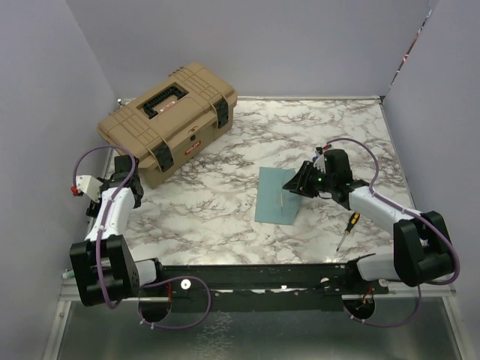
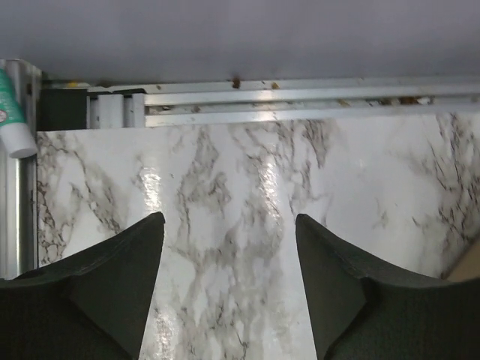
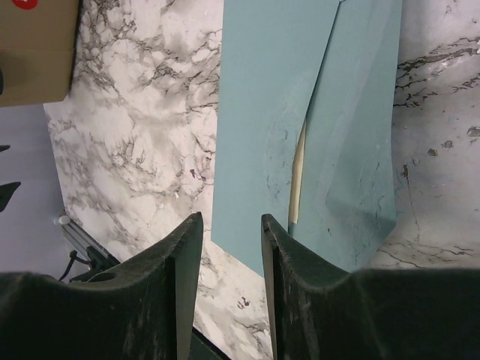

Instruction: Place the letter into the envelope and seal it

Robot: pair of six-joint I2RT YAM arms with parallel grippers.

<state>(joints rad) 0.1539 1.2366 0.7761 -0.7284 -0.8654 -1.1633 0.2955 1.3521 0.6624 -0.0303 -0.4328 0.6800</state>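
White marble-patterned table (image 1: 225, 210), lavender walls. Teal envelope (image 1: 275, 196) flat at centre, cream letter (image 3: 298, 176) peeking from inside. Right gripper (image 3: 229, 247) narrowly parted, empty; left gripper (image 2: 229, 285) wide open, empty. Toolbox (image 1: 169, 120) label unreadable.

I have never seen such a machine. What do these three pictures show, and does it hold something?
These are two robot arms on a marble-patterned table. One picture looks down from above; the other two come from cameras on each wrist.

On the table lie a tan toolbox, a teal envelope and a screwdriver. A thin cream strip, probably the letter, shows under the envelope's flap.

The left gripper is open over bare table, holding nothing. The right gripper hovers at the envelope's edge, fingers slightly apart, apparently gripping nothing.
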